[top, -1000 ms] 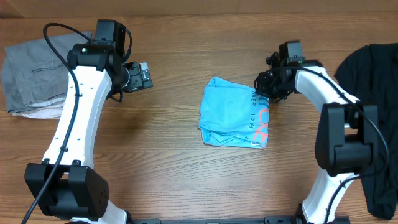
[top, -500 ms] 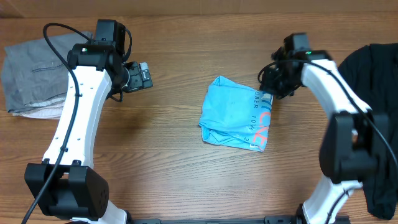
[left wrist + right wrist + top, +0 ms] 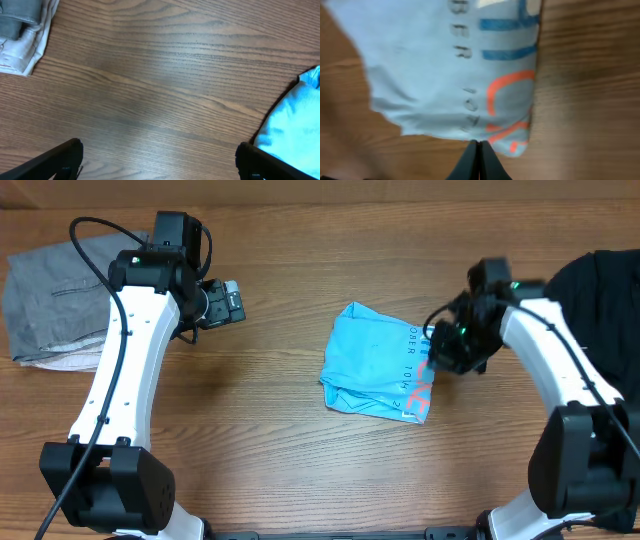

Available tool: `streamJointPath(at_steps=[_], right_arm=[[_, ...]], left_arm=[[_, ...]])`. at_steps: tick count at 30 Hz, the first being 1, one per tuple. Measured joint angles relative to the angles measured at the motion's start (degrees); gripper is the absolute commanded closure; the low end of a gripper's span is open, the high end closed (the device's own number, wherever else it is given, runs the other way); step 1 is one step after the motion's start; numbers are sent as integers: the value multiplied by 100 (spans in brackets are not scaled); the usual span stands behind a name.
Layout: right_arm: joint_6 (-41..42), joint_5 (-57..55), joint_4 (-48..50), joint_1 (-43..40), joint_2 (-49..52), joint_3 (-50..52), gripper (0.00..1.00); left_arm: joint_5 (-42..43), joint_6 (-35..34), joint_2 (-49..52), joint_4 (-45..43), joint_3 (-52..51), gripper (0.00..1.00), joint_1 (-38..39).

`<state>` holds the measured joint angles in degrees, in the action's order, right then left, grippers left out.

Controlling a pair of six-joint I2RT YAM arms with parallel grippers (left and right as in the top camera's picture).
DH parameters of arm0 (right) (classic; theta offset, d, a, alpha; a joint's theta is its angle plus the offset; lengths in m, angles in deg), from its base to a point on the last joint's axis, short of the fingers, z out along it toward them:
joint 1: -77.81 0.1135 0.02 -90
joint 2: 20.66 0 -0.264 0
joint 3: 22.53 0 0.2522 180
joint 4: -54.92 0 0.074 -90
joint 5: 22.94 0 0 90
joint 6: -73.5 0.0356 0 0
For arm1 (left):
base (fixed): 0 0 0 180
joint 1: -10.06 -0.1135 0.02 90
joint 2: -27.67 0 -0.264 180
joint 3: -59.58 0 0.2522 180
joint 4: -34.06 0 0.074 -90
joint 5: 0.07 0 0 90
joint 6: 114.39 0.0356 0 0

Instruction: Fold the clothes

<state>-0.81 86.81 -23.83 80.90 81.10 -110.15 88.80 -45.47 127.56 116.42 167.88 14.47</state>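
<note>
The light blue T-shirt (image 3: 378, 362) lay bundled into a rough, lumpy square near the middle of the wooden table (image 3: 290, 450), and along its right edge you could read dark lettering and big coral letters. From your right wrist camera the T-shirt (image 3: 450, 70) filled most of the picture, with small grey letters, blue strokes and a coral curve across the cloth. Your right gripper (image 3: 438, 358) sat right at that printed right edge, tilted down toward it. In the wrist view the right gripper (image 3: 479, 150) had its two fingers pressed tight together, tips at the hem. Whether any cloth was pinched between them, you could not tell from those pictures. Your left gripper (image 3: 228, 302) hung well apart from the shirt, out to the left and a little farther back, its jaws spread wide and holding nothing. Its own camera showed the left gripper (image 3: 159, 167) over bare wood, one dark fingertip (image 3: 60, 160) at each lower corner, and a corner of the T-shirt (image 3: 295, 125) peeking in from the right. At the far left a grey garment (image 3: 50, 305) lay crumpled over something white, and it showed again in the corner of the left wrist view (image 3: 20, 30). A black garment (image 3: 600, 290) was heaped at the table's right edge, behind your right arm.
</note>
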Motion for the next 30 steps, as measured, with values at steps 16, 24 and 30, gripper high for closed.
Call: streamJointPath(at_steps=[16, 24, 30], right_arm=[[962, 308, 2599, -42, -291, 2382, 96], [815, -105, 1266, -125, -291, 1176, 95], [693, -1080, 780, -428, -614, -22, 0]], left_arm=[[0, 0, 0, 0, 0, 0, 0], [-2, 0, 0, -2, 0, 0, 0], [0, 0, 0, -2, 0, 0, 0]])
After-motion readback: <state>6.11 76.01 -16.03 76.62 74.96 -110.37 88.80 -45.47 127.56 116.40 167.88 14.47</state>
